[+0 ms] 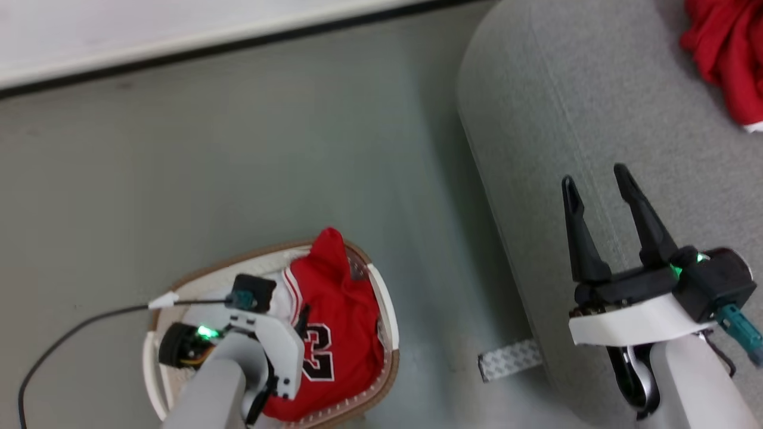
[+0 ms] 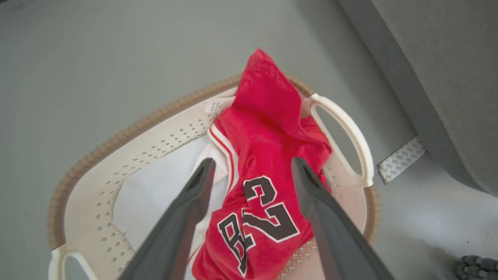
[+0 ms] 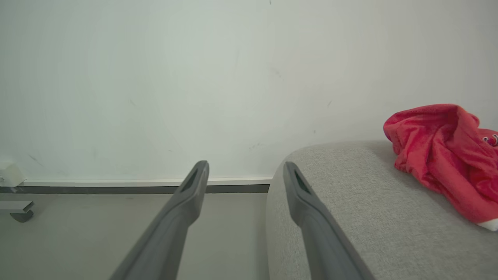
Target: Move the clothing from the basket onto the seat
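Fingers of the left hand (image 2: 253, 161) spread wide, nothing held between them. They point down into the basket (image 2: 155, 144), one finger on each side of the jersey (image 2: 268, 147) as the left wrist view has it. Whether the tips touch the cloth cannot be told.

Jersey: red, white stripe trim, black-and-white 23 face up. It lies crumpled against the basket wall on the seat side, with one fold peaking over the brown rim. The pale bottom on the other side is bare.

Basket stands on grey-green floor (image 1: 238, 149), near the seat (image 1: 566, 89) but apart from it. A patterned tape strip (image 1: 509, 359) lies on the floor at the seat's foot, between the two. A dark cable (image 1: 77, 325) trails from the left wrist across the floor.

Right hand (image 1: 593, 174) also fully open and empty. It hovers above the seat's near rounded edge, fingers pointing up the head view.

Beyond it, a second red garment (image 1: 727, 53) lies bunched on the grey seat, well apart from the right hand, with a bit of white trim at its lower edge. Behind the seat, a white wall (image 3: 194, 77) over a dark baseboard.
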